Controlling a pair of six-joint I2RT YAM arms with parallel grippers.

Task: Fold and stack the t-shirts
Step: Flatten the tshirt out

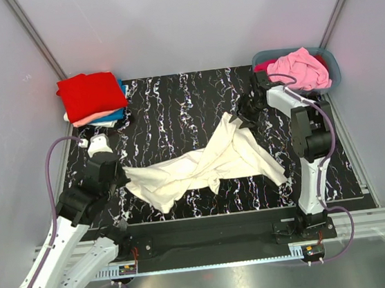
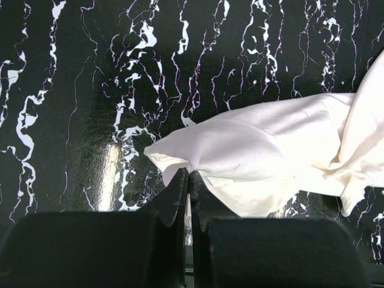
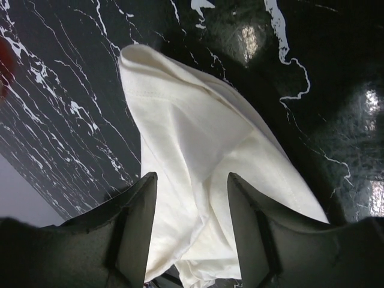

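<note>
The left claw (image 2: 188, 174) is clamped on the cream t-shirt (image 2: 252, 156) edge; right claw (image 3: 190, 179) apart astride it, contact hidden.

Robot lab — white-walled cell (image 1: 185, 20), marbled table (image 1: 173, 97)

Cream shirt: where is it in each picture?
Top view: the cream shirt sprawls across the middle.
Left wrist view: right half, its corner pinched in the left claw.
Right wrist view: centre, lying between the right claw's open fingers.
Shared landmark: the black marbled table.
</note>
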